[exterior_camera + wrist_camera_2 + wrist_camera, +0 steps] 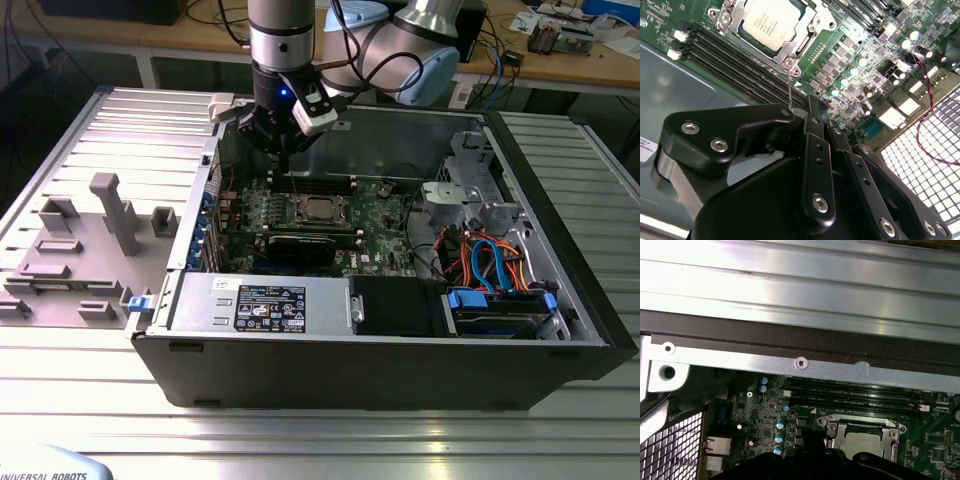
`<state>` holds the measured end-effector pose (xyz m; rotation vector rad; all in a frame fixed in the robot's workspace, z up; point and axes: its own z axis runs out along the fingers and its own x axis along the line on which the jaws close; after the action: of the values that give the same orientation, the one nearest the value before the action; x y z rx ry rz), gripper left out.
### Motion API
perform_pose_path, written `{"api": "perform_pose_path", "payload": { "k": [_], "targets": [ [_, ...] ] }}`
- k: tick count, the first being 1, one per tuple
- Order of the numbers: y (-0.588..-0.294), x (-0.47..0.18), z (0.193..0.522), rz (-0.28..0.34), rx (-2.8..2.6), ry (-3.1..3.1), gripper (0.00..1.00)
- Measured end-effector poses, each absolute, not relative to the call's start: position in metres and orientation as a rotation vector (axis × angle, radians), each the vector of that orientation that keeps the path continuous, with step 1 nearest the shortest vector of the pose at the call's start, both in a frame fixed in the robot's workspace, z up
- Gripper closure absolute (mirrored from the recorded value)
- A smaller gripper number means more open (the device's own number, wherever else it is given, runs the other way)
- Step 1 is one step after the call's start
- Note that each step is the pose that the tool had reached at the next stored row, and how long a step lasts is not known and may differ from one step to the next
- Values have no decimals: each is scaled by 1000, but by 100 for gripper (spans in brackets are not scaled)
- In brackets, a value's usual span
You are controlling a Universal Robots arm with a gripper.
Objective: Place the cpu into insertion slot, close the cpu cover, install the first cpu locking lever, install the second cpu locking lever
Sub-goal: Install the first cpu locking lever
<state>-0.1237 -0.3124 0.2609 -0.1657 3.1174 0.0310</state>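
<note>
The cpu [771, 20] lies in the insertion slot [322, 209] on the green board, its silver top showing through the window of the cpu cover [812, 25], which lies flat over it. In the first wrist view the cpu [866, 444] and cover [832, 424] sit just beyond the black gripper [807, 452]. One thin wire locking lever [789, 85] stands raised from the socket's corner, its upper end right beside the gripper [811, 102]. The fingers are shut together with nothing seen between them. In the exterior view the gripper [284, 165] hangs over the board, just to that view's left of the socket.
Black memory slots [725, 55] run alongside the socket. A long black graphics card [300, 245] lies in front of it. The case's metal wall [800, 362] rises close behind the gripper. Cables and a drive bay [490, 270] fill the exterior view's right.
</note>
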Motion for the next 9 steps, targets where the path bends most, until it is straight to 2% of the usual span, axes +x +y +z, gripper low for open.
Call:
{"api": "perform_pose_path", "payload": {
  "k": [9],
  "targets": [
    [-312,-123,261,31,-166,3118,89]
  ]
}}
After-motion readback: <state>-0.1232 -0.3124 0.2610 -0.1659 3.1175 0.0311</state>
